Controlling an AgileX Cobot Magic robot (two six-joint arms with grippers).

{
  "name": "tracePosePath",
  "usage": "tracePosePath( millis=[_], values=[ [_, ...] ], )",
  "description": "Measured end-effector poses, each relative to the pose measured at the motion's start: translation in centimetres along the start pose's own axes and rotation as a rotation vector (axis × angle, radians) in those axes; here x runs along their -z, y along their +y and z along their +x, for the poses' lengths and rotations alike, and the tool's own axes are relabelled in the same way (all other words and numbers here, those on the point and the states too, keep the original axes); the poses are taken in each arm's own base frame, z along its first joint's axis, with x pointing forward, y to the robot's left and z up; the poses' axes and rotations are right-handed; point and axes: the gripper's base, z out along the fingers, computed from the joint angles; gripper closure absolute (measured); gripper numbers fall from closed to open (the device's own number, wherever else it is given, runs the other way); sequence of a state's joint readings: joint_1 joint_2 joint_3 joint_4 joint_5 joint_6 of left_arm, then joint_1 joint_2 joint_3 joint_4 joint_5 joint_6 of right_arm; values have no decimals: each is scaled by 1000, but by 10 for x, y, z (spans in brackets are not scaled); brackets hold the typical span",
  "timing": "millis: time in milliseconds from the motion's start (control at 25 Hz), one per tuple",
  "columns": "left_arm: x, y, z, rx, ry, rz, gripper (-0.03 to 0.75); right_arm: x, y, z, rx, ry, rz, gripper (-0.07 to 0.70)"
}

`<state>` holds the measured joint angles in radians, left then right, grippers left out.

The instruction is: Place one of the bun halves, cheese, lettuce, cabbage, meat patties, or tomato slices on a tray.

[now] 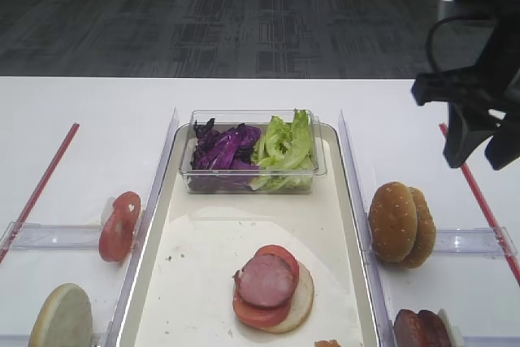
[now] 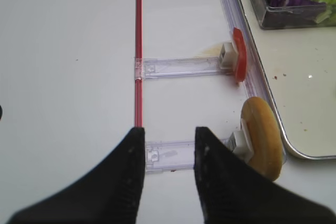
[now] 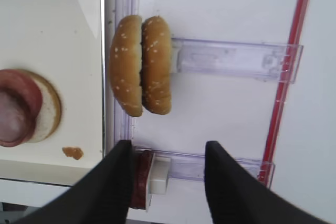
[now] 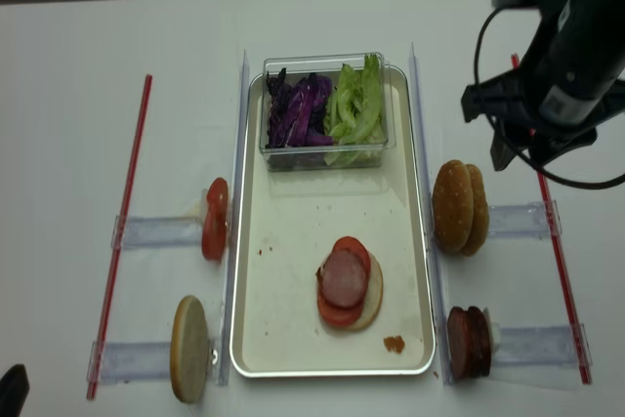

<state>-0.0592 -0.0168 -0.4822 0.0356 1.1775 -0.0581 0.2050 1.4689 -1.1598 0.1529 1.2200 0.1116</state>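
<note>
Centrally in the first high view, the large cream-white rectangular tray (image 1: 203, 241) with a raised shiny rim carries a small clear plastic box (image 1: 252, 152) at its upper end, dark purple shredded cabbage (image 1: 223, 148) on the box's left and light green ruffled lettuce (image 1: 284, 145) on its right. Lower on the tray sits a pale bun half topped by red tomato slices and a pinkish meat patty (image 1: 266, 280). Two sesame-speckled tan bun halves (image 1: 400, 223) stand on edge right of the tray; the black right gripper (image 1: 479, 140) hangs at the upper right, above the table.

In the right wrist view, the right gripper's two black fingers (image 3: 118, 182) stand apart with nothing between them, over the table near the dark meat patties (image 3: 142, 179) at the lower edge.

In the left wrist view, the left gripper (image 2: 168, 156) shows parted, empty fingers above a clear plastic rail (image 2: 184, 66); a red tomato slice (image 2: 239, 55) and a bun half stand beside the tray's edge.

In the second high view, a thin red strip (image 4: 122, 231) lies at the left of the white table (image 4: 59, 124)
</note>
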Motion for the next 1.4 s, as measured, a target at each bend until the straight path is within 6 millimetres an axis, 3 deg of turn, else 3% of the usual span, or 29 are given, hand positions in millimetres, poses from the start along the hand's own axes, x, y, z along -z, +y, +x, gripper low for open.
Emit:
tracePosePath(
  millis=[280, 720, 1000, 1400],
  values=[
    [0, 0, 0, 0, 0, 0, 491, 30, -34, 8, -53, -102, 11, 300],
    [0, 0, 0, 0, 0, 0, 491, 44, -38, 19, -20, -146, 24, 302],
    [0, 0, 0, 0, 0, 0, 491, 52, -41, 57, 5, -185, 76, 302],
    [0, 0, 0, 0, 0, 0, 491, 64, -40, 136, 42, -330, 79, 302]
  ],
)
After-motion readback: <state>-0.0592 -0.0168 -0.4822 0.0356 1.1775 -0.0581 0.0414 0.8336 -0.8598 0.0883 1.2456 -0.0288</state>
